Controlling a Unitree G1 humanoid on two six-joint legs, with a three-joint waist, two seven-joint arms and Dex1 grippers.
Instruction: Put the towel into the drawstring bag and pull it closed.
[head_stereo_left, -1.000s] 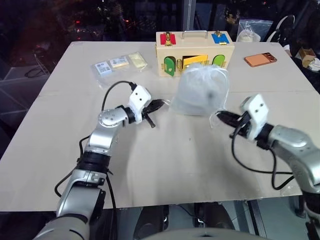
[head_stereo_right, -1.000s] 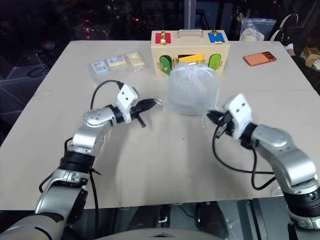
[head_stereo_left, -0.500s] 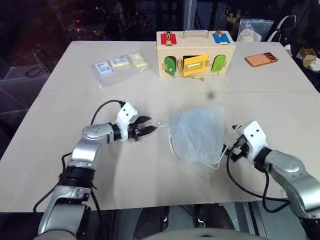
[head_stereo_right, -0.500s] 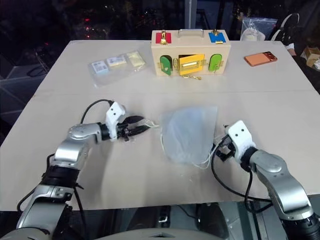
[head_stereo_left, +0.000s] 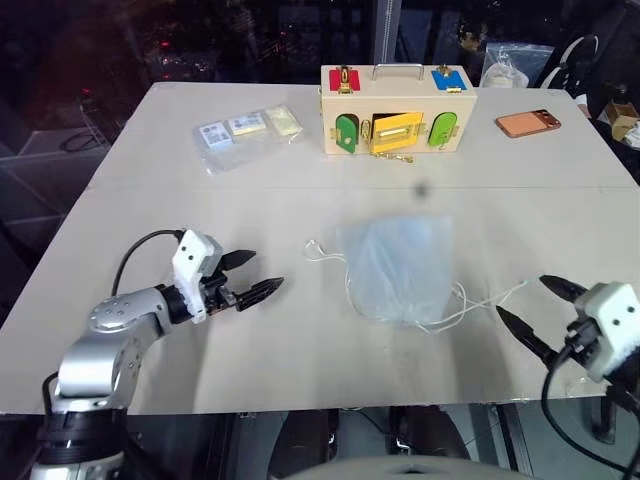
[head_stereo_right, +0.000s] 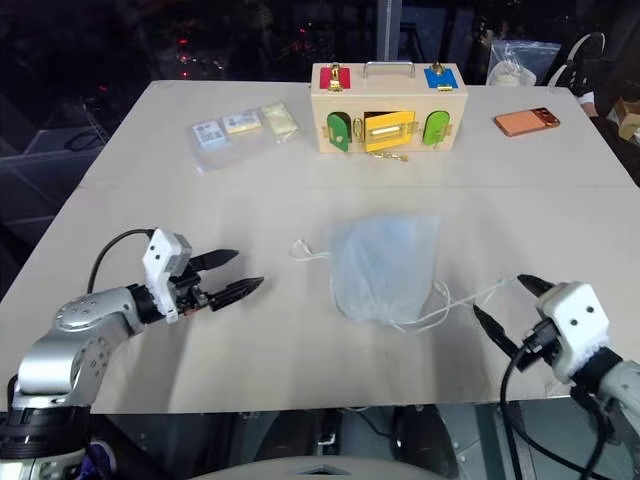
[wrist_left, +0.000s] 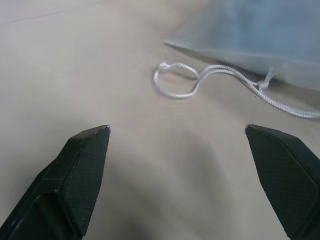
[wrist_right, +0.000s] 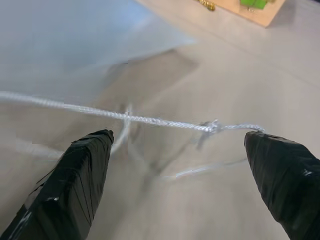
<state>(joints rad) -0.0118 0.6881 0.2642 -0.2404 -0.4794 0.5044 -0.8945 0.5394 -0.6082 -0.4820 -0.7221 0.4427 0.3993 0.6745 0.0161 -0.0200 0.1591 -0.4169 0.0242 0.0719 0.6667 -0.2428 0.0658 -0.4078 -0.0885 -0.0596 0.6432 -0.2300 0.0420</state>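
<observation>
Robot's head cam is looking down on a beige table (head_stereo_left: 300, 340). At far L, the left gripper (head_stereo_left: 252, 276) is hovering low over the tabletop w/ its two black fingers spread wide, gripping nothing, tips pointing toward the table's middle. Behind it, near the far L corner, clear plastic packets (head_stereo_left: 245, 128) w/ small cards are lying flat.

Moving R, a white cord loop (head_stereo_left: 318, 251) is resting on the table, apart from the L fingertips; the left wrist cam is showing it as a small loop (wrist_left: 172, 85) running back to the bag's edge. At centre, the drawstring bag (head_stereo_left: 397, 268) is lying flat, translucent white w/ a pale blue tint showing through; the towel itself cannot be made out separately.

Behind the bag, at the far edge, a wooden latch box (head_stereo_left: 396, 108) w/ coloured doors is standing. Further R, an orange phone (head_stereo_left: 527, 123) is lying near the far R corner.

From the bag's R side, a drawstring (head_stereo_left: 490, 298) is trailing toward the right gripper (head_stereo_left: 530, 312), which is sitting at the near R edge, fingers parted wide & holding nothing.
</observation>
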